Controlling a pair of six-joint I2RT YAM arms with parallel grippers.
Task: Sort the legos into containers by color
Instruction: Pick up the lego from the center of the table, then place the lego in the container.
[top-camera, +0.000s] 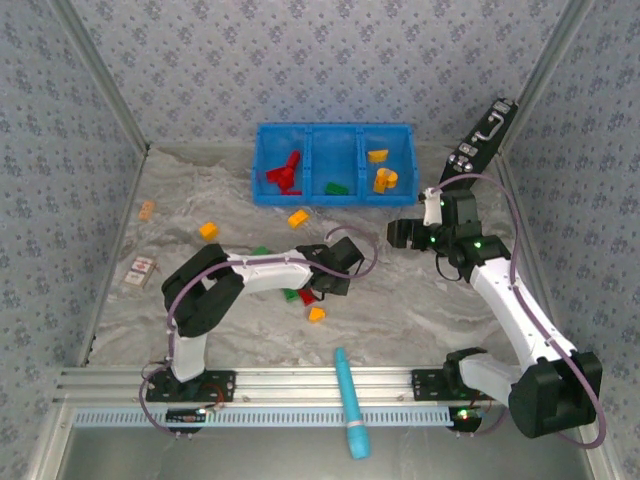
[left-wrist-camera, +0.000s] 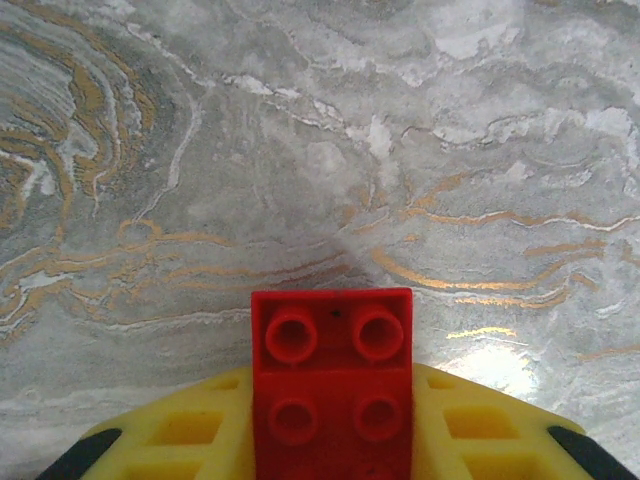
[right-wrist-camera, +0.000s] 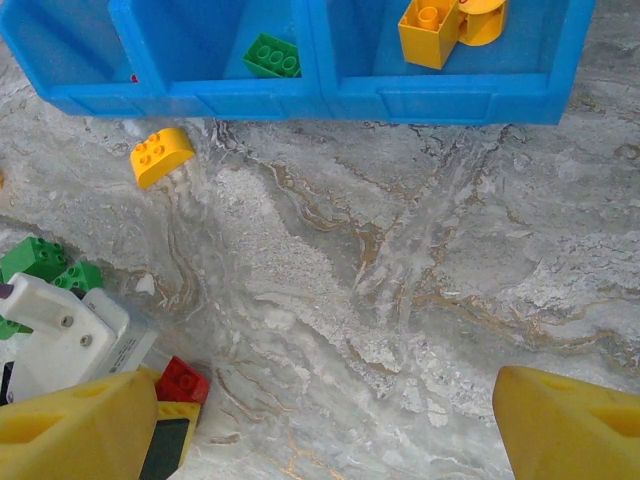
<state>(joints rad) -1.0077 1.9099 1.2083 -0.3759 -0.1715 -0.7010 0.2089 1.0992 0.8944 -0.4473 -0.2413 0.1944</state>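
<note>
The left arm (top-camera: 270, 268) is sitting folded at the elbow in the lower left of the overhead frame. Its white forearm is stretching rightward to the middle, and the wrist is tipping down toward the bench (top-camera: 420, 320). The left pincer (top-camera: 320, 287) is pinching a red lego (left-wrist-camera: 332, 380) between its yellow fingers (left-wrist-camera: 170, 440), jaws pressing the brick's sides. The right arm (top-camera: 505, 300) is leaning up and left from the lower right corner, its wrist bending toward the centre. The right pincer (top-camera: 403, 235) is hanging above the bench with its yellow fingers (right-wrist-camera: 75, 430) standing wide apart, gripping nothing.
</note>
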